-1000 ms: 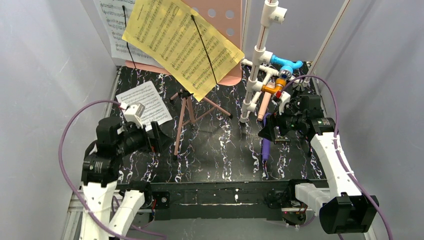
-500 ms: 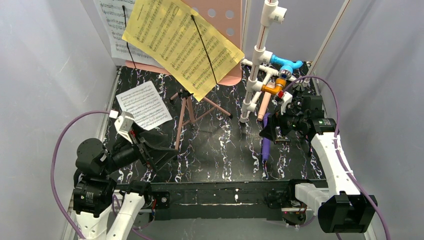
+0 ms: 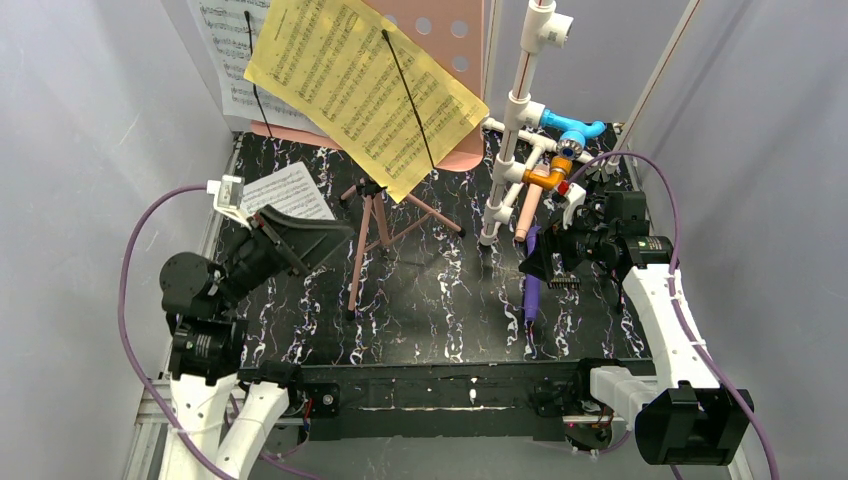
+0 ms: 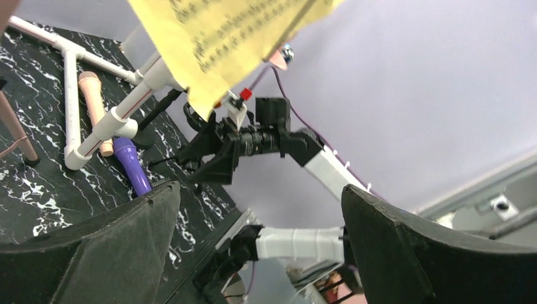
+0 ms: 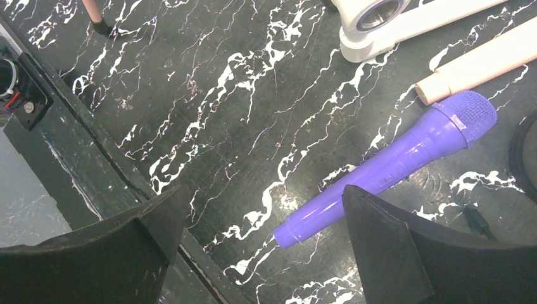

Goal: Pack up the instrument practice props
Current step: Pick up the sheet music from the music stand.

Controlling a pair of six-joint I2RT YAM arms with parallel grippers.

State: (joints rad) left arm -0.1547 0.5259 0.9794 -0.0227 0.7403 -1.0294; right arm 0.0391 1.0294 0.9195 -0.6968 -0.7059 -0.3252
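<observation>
Below, between right fingers (image 5: 405,253): purple microphone (image 5: 392,168)

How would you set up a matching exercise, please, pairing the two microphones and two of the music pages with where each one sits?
Things
1. purple microphone
2. beige microphone
3. yellow music page
4. loose white music page

Places
A. held against the pink stand under a black wire arm
B. flat on the table, back left
C. lying on the table below the open right gripper
D. lying beside the base of the white pipe frame

Pairs: 1-C, 2-D, 3-A, 4-B
</observation>
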